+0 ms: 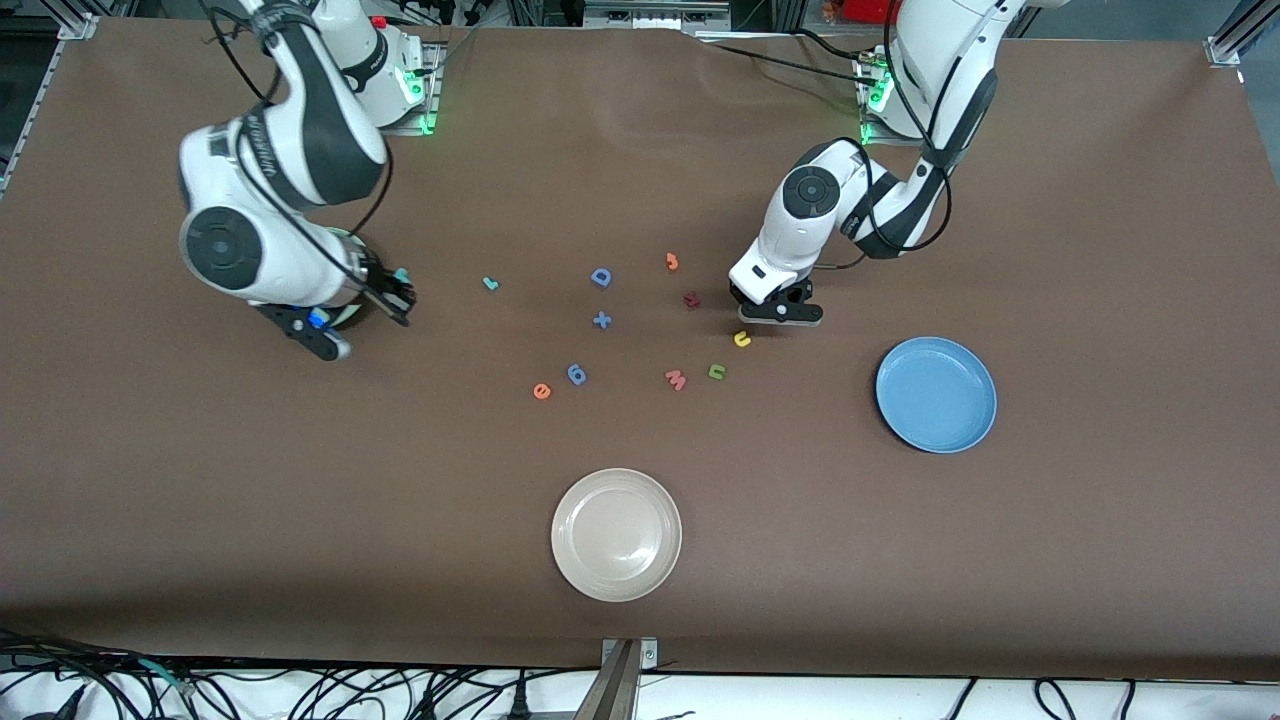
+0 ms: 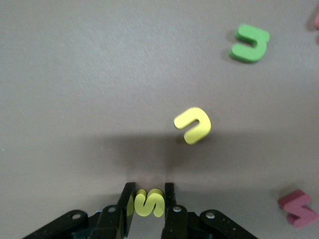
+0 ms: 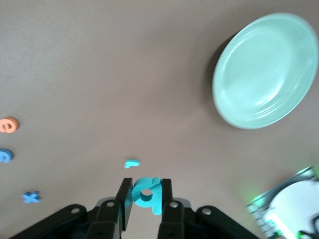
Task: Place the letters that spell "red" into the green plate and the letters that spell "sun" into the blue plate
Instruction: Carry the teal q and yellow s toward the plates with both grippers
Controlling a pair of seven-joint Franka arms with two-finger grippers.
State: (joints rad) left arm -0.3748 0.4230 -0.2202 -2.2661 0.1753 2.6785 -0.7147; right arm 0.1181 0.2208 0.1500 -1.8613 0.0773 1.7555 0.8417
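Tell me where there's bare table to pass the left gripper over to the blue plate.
Bare cloth lies between the left gripper, shut on the yellow s, and the blue plate. Crowding sits toward the left arm's end: yellow u, green n, pink w. The strip between the off-white plate and blue plate is bare too.

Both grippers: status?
Left gripper shut on yellow foam s. Right gripper shut on teal foam d, beside mint-green plate. Nothing blocking.

Bare table [image 1: 800, 500] btwn off-white plate [image 1: 616, 535] & blue plate [image 1: 936, 394].
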